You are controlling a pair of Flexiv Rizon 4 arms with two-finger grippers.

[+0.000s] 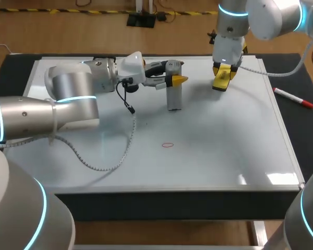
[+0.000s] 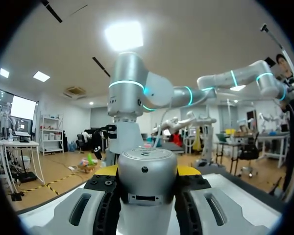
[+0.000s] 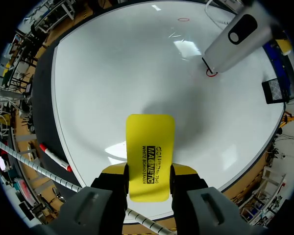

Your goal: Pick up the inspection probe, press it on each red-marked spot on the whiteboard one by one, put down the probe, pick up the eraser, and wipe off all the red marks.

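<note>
My left gripper (image 2: 148, 170) is clamping the inspection probe (image 2: 147, 183) from both sides, standing it upright, tip at a red mark (image 3: 211, 73) on the whiteboard's (image 1: 214, 156) far middle. My right gripper (image 3: 148, 172) is pinching the yellow eraser (image 3: 150, 147) over the far right corner. A second red mark (image 1: 168, 145) is sitting mid-board nearer me, my left arm's cable (image 1: 128, 152) is drooping onto the board, and a red-tipped marker (image 1: 293, 97) is lying on the dark table (image 1: 309, 135) off the right edge.

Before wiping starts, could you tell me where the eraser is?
In the head view, the eraser is held in the right arm's jaws over the whiteboard's far right part, right of the probe.
</note>
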